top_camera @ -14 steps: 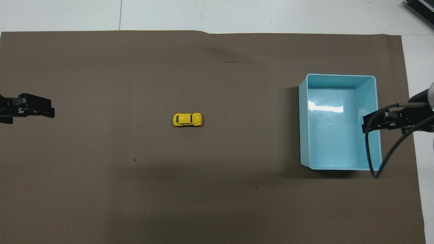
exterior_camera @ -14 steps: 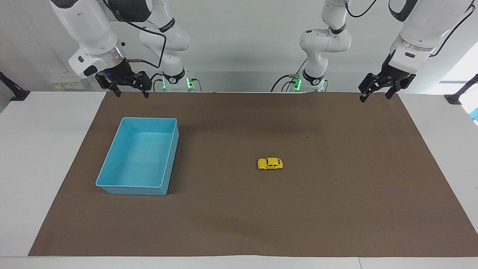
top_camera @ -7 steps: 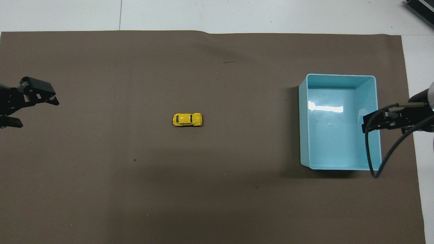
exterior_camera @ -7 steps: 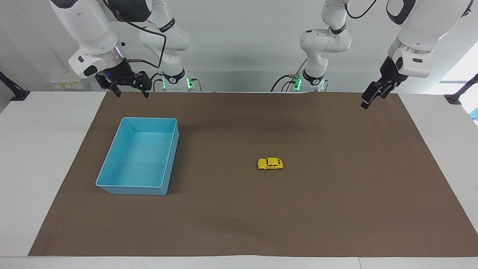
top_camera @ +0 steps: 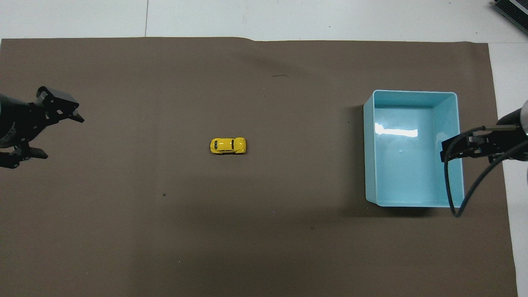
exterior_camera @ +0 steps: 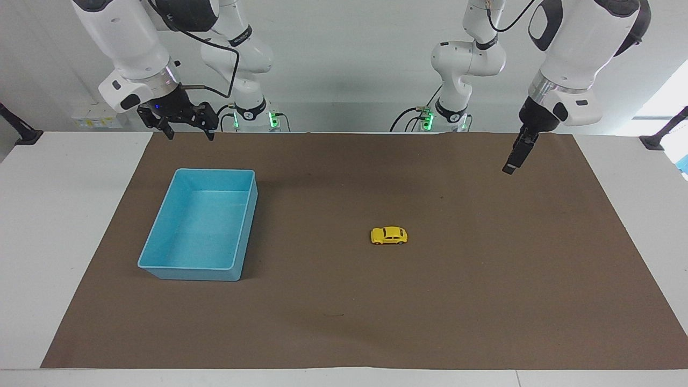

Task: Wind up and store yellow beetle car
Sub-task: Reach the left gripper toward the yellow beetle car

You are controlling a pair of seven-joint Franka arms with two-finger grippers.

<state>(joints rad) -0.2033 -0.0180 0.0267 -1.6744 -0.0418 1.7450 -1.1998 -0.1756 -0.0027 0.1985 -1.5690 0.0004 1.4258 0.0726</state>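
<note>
Sitting on its wheels on the brown mat (exterior_camera: 344, 322), the yellow beetle car (exterior_camera: 388, 236) rests near the table's (exterior_camera: 48, 215) middle, touched by nothing. Taking the car as the dial's centre in the overhead view, the blue bin (top_camera: 453, 123) lies at about three o'clock, well apart, toward the right arm's end. The left claw (top_camera: 60, 136) hangs over the mat at nine o'clock, fingers spread apart and empty. The right claw (exterior_camera: 189, 134) waits over the mat's edge by the bin, fingers apart, holding nothing.
</note>
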